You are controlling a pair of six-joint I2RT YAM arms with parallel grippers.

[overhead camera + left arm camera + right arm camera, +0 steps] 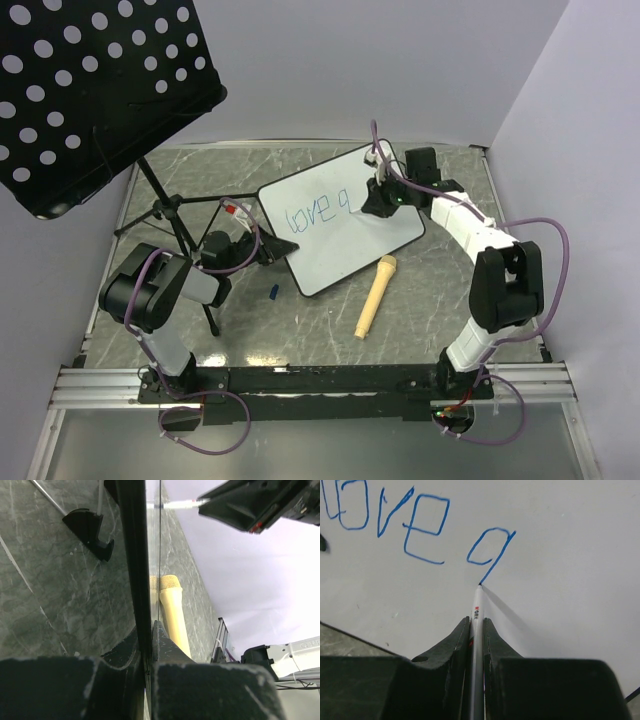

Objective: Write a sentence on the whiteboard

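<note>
- Top cam: the flat white whiteboard (345,235), w/ round corners, is held slanted above the grey stone-look table (430,290). The thin blue sentence (318,210) reads just "love g". A tan stick w/ a bumpy head (375,297) lies just beside the board's near edge.
- Left wrist cam: the left gripper (149,630) is pinched tight on the board's thin black rim.
- Right wrist cam: the right gripper (476,625) squeezes a thin white marker (477,605). Its tip touches the smooth board at the g's tail.
</note>
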